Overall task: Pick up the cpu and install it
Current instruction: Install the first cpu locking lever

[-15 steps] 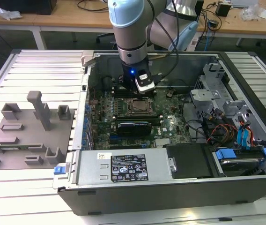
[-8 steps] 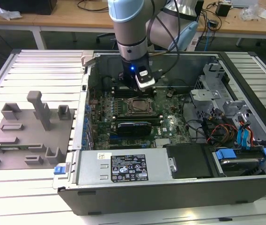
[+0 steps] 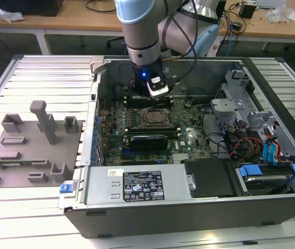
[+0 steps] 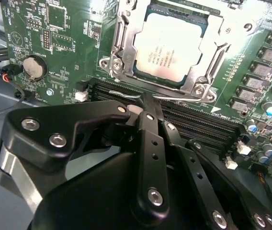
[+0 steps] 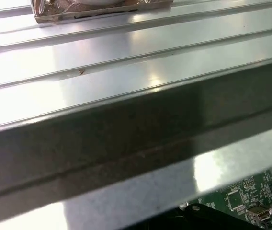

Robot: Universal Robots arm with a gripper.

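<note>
- Exterior view: the arm hides the gripper [image 3: 150, 96], which hangs over the motherboard [image 3: 189, 129] inside the open computer case [image 3: 199, 207]. The cpu [image 3: 157, 119] lies in its socket, at six o'clock from the gripper. A grey tray [image 3: 28, 150] rests on the ribbed table [image 3: 38, 207] at nine o'clock.
- Second wrist view: the black fingers [image 4: 148, 139] press together, holding nothing, just short of the seated cpu [image 4: 167, 48], framed by the socket [image 4: 117, 62].
- First wrist view: case wall [image 5: 126, 139] blocks most.
</note>
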